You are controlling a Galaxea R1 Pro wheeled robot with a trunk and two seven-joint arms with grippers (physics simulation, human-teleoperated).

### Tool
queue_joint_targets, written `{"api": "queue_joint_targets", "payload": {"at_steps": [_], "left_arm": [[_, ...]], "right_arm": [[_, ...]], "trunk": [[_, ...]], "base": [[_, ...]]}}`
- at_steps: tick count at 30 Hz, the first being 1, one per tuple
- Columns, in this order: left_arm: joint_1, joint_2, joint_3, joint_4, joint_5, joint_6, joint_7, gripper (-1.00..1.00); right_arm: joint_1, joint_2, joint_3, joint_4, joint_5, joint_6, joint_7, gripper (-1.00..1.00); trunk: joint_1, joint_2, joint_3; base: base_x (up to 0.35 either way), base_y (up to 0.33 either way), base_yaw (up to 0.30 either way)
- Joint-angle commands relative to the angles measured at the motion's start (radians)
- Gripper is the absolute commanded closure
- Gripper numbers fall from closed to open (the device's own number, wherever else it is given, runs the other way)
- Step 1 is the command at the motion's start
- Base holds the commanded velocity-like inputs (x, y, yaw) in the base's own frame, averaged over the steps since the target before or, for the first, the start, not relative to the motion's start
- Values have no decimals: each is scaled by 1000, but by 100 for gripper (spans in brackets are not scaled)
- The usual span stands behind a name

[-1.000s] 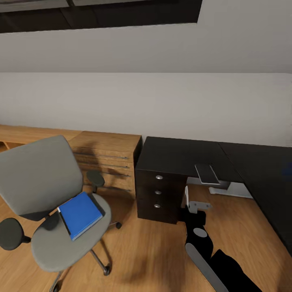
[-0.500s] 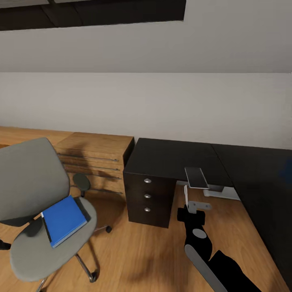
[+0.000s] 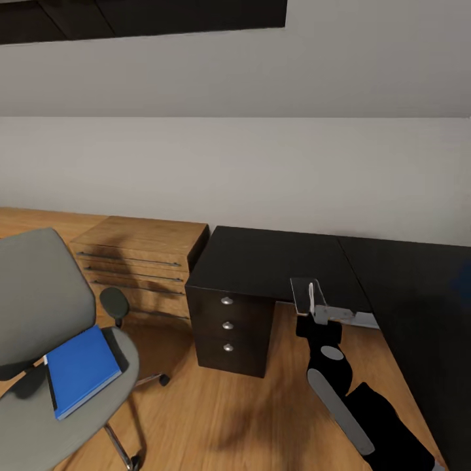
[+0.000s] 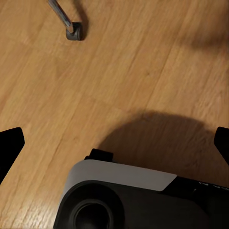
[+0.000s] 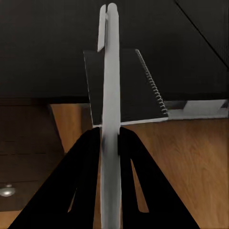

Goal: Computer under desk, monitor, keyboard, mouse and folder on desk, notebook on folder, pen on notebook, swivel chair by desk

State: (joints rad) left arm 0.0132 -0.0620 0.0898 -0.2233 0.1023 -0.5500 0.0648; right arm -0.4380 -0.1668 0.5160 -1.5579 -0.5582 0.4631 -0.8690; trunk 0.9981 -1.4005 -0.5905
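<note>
The right pincer (image 3: 312, 299) was clamped on the thin grey pen, holding it just over the near edge of the large black-topped bench (image 3: 275, 258), above the gap beside its dark three-drawer unit (image 3: 227, 325). Off to the left, the bright-blue rectangular folder (image 3: 80, 369) lay on the seat of the grey padded swivel chair (image 3: 39, 307), which stood on the wooden floor (image 3: 216, 418) in front of a light-wood dresser (image 3: 140, 252), well apart from the bench. The left pincer (image 4: 114, 143) hung with its black fingertips (image 4: 9, 148) spread wide over the floor, near one of the chair's casters (image 4: 75, 32).
</note>
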Motion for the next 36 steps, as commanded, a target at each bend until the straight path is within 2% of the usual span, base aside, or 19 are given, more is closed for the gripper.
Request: {"api": "queue_joint_targets", "payload": {"at_steps": [1, 6, 8, 10, 11, 13, 14, 15, 17, 19, 22, 25, 30, 36], "left_arm": [[1, -1, 4, -2, 3, -1, -2, -100], [1, -1, 3, 1, 3, 2, -2, -100], [1, -1, 3, 2, 3, 2, -2, -100], [1, -1, 3, 2, 3, 2, -2, -100], [1, -1, 2, 2, 2, 2, -3, -100], [1, -2, -4, 3, 2, 1, -3, -100], [1, -2, -8, 3, 2, 1, -3, -100], [1, -3, -20, 3, 2, 1, -3, -100], [1, -4, -29, 4, 2, 1, -3, -100], [1, -5, -34, 4, 2, 1, -2, -100], [1, -5, -38, 4, 2, 1, -2, -100], [1, -5, -39, 4, 2, 1, -2, -100], [1, -5, -39, 4, 3, 1, -2, -100], [1, -5, -39, 4, 3, 0, -2, -100]], "right_arm": [[-20, -1, 0, -2, -7, 7, -5, 100], [-122, 3, -6, -2, -8, 58, -5, 100], [-171, 4, -27, -2, -14, 104, 0, 100], [-208, 5, -82, 0, -29, 156, 22, 100], [-225, 4, -141, 8, -54, 203, 73, 100], [-236, 1, -235, 28, -77, 258, 166, 100], [-237, 1, -259, 34, -80, 267, 188, 100], [-240, -2, -326, 52, -86, 285, 236, 100], [-240, -9, -373, 63, -86, 294, 261, 100], [-239, -22, -397, 68, -82, 298, 274, 100], [-236, -55, -418, 75, -78, 304, 285, 100], [-234, -75, -422, 87, -77, 306, 287, 100], [-231, -85, -424, 122, -77, 305, 288, 100], [-231, -80, -422, 165, -80, 301, 289, 100]], "trunk": [[0, 0, -1], [0, 0, -1], [0, 0, -1], [0, 0, -1], [0, 0, -1], [0, 0, -1], [0, 0, -1], [0, 0, -1], [0, 0, -1], [0, 0, -1], [0, 0, -1], [0, 0, -1], [0, 0, -1], [0, 0, -1]], "base": [[8, -7, 0], [2, -2, 0], [0, 0, 0], [12, -12, 0], [85, -132, 0], [117, -212, 0], [135, -257, 0], [134, -274, 0], [123, -284, 0], [107, -292, 0], [88, -279, 0], [61, -210, 0], [16, -72, 0], [2, -8, 0]]}}
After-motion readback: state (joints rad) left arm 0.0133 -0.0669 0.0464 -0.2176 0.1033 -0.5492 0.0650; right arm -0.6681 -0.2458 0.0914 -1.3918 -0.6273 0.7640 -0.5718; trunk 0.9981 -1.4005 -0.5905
